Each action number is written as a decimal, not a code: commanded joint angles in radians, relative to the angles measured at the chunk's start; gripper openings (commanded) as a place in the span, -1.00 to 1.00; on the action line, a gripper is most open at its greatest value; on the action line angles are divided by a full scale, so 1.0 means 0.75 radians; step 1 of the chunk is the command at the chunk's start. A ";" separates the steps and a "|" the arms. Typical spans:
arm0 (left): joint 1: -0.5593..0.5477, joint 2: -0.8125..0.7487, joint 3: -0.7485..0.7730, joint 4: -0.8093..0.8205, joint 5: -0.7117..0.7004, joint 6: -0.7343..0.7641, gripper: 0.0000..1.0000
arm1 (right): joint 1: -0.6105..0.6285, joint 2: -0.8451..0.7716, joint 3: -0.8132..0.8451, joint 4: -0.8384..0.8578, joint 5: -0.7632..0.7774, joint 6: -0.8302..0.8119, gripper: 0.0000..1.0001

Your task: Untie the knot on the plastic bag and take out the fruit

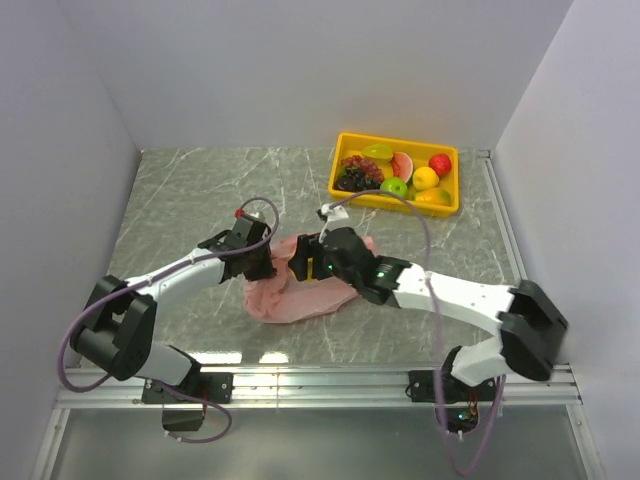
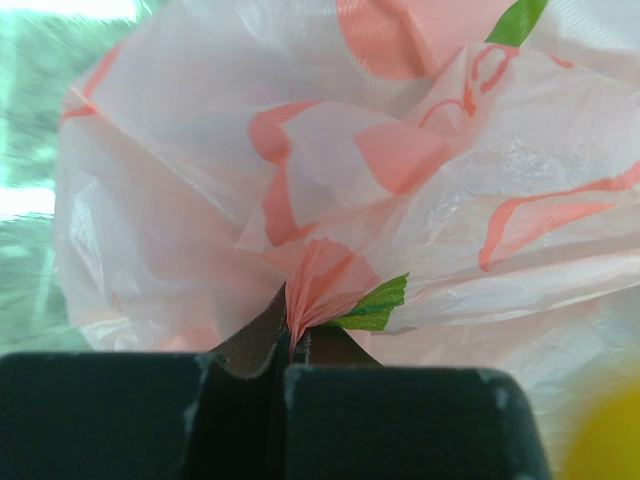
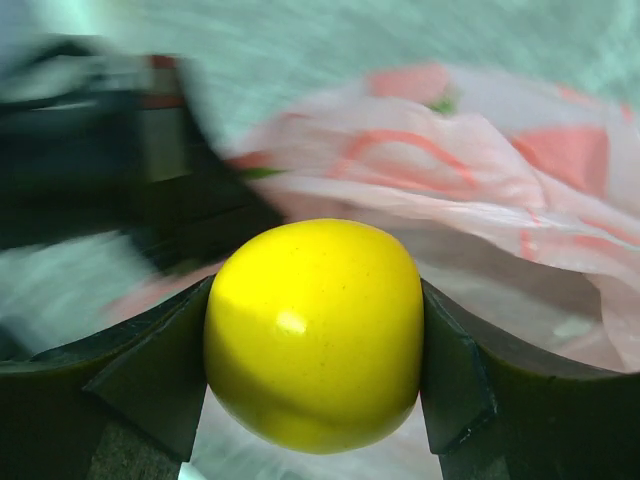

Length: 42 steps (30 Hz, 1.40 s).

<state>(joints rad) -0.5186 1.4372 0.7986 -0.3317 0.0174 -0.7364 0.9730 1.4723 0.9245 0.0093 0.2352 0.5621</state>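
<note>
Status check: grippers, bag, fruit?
Left gripper shut on a fold of the plastic bag. Right gripper shut on a yellow fruit, at the bag. Nothing visible blocking the way to the yellow tray.

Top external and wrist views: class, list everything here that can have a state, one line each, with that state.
plastic bag: crumpled on the table, one fold pinched.
left gripper: shut on the plastic bag.
right gripper: shut on the yellow fruit.
yellow fruit: gripped on both sides.
yellow tray: loaded with toy fruits.
</note>
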 commanded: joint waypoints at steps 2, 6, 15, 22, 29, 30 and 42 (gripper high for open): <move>0.008 -0.104 0.093 -0.079 -0.123 0.057 -0.99 | 0.004 -0.267 0.011 0.063 -0.256 -0.260 -0.91; 0.010 -0.159 0.128 -0.134 -0.187 0.092 -0.99 | -0.017 -0.433 0.101 0.033 -0.363 -0.375 -0.91; 0.008 -0.378 0.126 -0.216 -0.332 0.219 -0.99 | -0.419 -0.511 0.197 -0.019 -0.056 -0.453 -0.83; 0.010 -0.572 0.023 -0.153 -0.422 0.317 -0.99 | -0.867 -0.223 0.264 0.061 0.050 -0.406 -0.79; 0.012 -0.714 -0.044 -0.108 -0.569 0.268 -0.97 | -1.074 0.282 0.601 0.035 0.010 -0.334 -0.74; 0.012 -0.712 -0.042 -0.116 -0.594 0.264 -0.98 | -1.093 0.335 0.651 0.008 0.008 -0.334 -0.71; 0.055 -0.703 -0.032 -0.139 -0.618 0.233 -0.98 | -1.109 0.888 1.230 -0.184 -0.203 -0.291 0.42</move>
<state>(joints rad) -0.4854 0.9188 0.7639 -0.4538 -0.4191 -0.5438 0.1394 2.1193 1.7901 -0.1013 0.1417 0.3214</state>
